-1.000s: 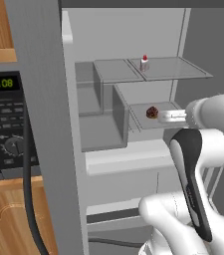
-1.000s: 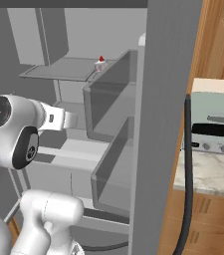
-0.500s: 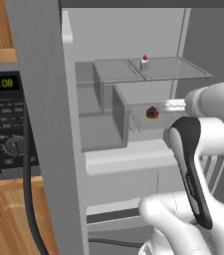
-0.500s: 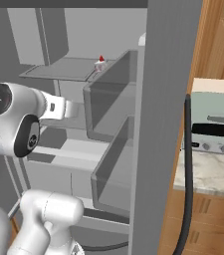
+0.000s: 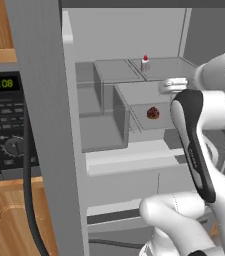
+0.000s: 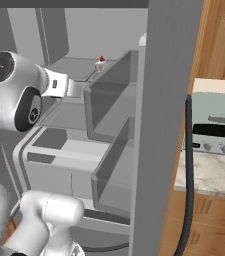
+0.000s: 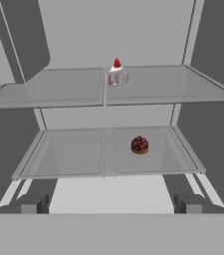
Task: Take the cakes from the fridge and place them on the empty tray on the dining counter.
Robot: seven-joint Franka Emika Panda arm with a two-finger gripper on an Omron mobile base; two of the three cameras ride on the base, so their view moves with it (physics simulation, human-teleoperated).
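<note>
Tall grey fridge open. White cake slice w/ red cherry on upper shelf; dark brown-red round cake on shelf below, right of centre. Gripper jaws spread wide, nothing held, facing shelves, well short of both cakes.
</note>
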